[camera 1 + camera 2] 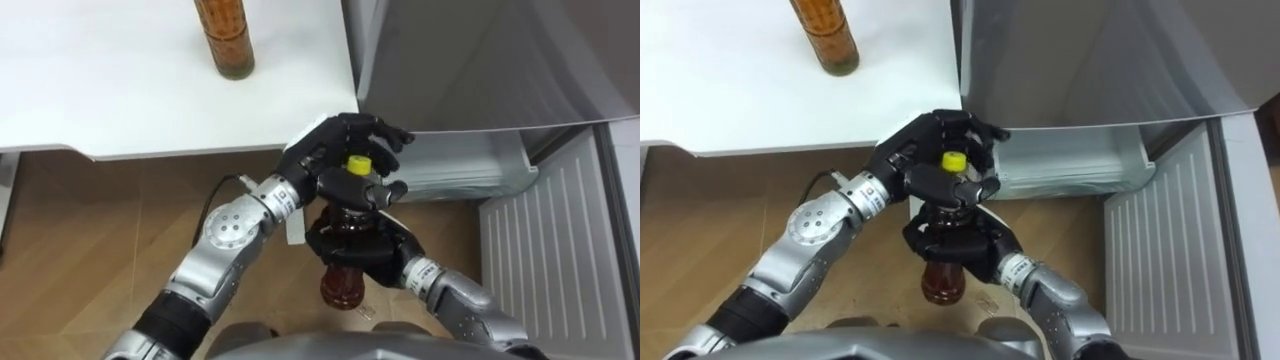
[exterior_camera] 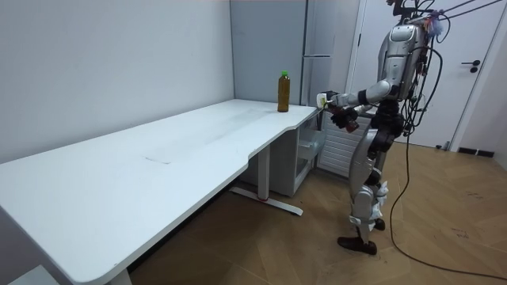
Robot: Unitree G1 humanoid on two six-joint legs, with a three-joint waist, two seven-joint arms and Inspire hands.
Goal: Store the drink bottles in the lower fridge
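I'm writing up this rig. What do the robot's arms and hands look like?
The left robot hand and right robot hand are glossy black. Forearms are silver metal; the left forearm carries a round disc joint, a pale wrist band and a thin black cable.

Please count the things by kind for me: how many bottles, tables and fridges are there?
Bottles: 2, the table bottle and the yellow-capped bottle, which is gripped by the left robot hand and the right robot hand
Table: 1
Fridge: 1
Total: 4
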